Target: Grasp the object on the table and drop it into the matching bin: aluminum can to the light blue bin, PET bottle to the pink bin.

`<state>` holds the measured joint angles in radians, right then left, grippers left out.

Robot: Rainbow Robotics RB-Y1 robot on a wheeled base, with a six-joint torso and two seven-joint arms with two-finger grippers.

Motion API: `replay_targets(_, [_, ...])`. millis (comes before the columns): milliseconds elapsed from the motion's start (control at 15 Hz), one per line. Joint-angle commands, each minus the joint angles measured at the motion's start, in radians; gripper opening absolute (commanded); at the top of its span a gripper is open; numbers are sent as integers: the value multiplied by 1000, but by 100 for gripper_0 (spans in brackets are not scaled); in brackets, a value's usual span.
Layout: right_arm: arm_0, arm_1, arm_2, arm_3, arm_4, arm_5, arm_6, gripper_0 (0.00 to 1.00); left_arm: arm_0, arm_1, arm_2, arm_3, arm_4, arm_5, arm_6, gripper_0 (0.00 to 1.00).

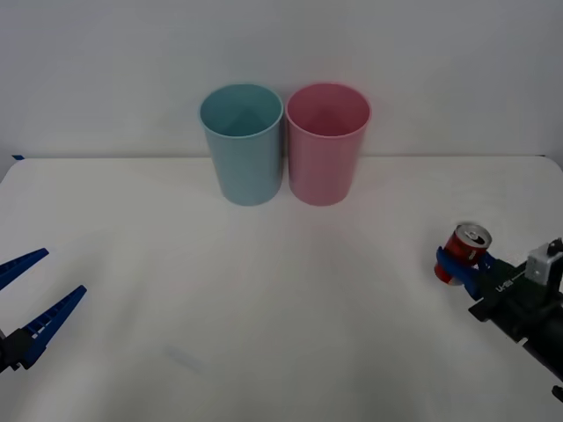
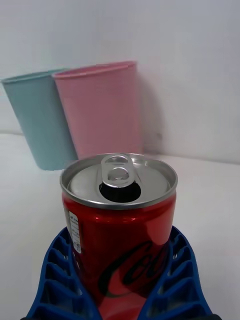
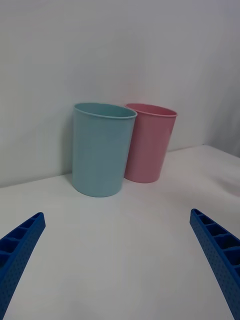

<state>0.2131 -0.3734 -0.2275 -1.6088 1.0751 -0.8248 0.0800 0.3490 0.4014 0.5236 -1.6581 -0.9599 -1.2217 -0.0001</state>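
The small red aluminum can (image 1: 465, 249) with its silver pull-tab top is held above the right side of the white table (image 1: 281, 299), leaning a little. My right gripper (image 1: 455, 264) is shut on its body. In the right wrist view the blue fingers (image 2: 55, 280) hug both sides of the can (image 2: 120, 225). The light blue bin (image 1: 242, 143) and the pink bin (image 1: 326, 142) stand upright and touching at the back middle, blue on the left. My left gripper (image 1: 62, 272) hangs open at the lower left, holding nothing, with both bins ahead of it: the light blue bin (image 3: 102, 149) and the pink bin (image 3: 150, 142).
A plain white wall rises behind the table's far edge. Bare table surface stretches between the can and the bins. A small dark mark (image 1: 18, 156) sits at the table's far left corner.
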Motion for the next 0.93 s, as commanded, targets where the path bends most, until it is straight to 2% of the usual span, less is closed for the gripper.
replay_targets(67, [-11, -21, 2, -65, 0, -28, -105, 0, 0, 0, 0, 0, 0, 0, 0, 100])
replay_targets(267, [-49, -45, 11, -105, -4, -62, -184, 0, 0, 0, 0, 0, 0, 0, 0, 100])
replay_targets(467, [-100, -102, 60, -141, -60, -77, -253, 0, 0, 0, 0, 0, 0, 0, 0, 100])
replay_targets(600, [-149, -133, 82, -151, -87, -86, -264, 0, 0, 0, 0, 0, 0, 0, 0, 100])
replay_targets(933, [-287, -162, 125, -149, -90, -97, -292, 0, 0, 0, 0, 0, 0, 0, 0, 100])
